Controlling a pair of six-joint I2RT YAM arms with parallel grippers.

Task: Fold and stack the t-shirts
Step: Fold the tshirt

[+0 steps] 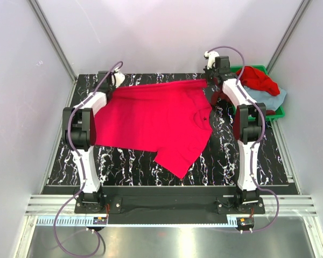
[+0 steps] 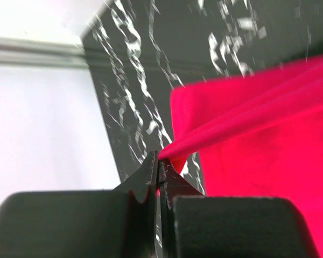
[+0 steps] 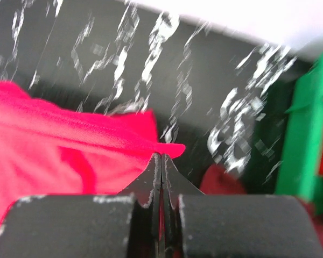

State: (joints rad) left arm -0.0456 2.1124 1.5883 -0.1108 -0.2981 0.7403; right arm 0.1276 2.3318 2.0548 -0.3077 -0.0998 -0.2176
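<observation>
**Far edge of the shirt pinched at both ends, cloth lying near-side of the jaws**

Top view. The crimson-pink t-shirt (image 1: 156, 121) is spread on the table (image 1: 124, 161), its long axis running left to right. One sleeve points toward the near edge, and what looks like the collar faces right. I have the left arm (image 1: 83, 126) reaching to the far-left corner of the cloth and the right arm (image 1: 247, 121) to the far-right corner. The far edge runs as a straight ridge between them. All the rest of the shirt lies on the near side of both jaws. Each arm is nearest its own corner, and neither is placed to take the other's. At far right a green bin (image 1: 274, 110) holds a red shirt (image 1: 258, 79) and a blue-grey shirt (image 1: 272, 99).

Left wrist view. The left jaws are pressed together on a thin fold of the crimson-pink t-shirt (image 2: 258, 134). From the tips the cloth rises in a taut band toward the right, with the table (image 2: 140, 80) beyond it.

Right wrist view. The right jaws are pressed together, pinching the corner of the crimson-pink t-shirt (image 3: 59, 156), which spreads to the left of them. The green bin (image 3: 304, 134) stands to the right, apart from the tips. A dark red patch lies just right of the jaws, and I cannot tell what it is.

Judgement: with the body on the near side, I expect the fold to carry this far edge nearward over it, both arms moving together.
</observation>
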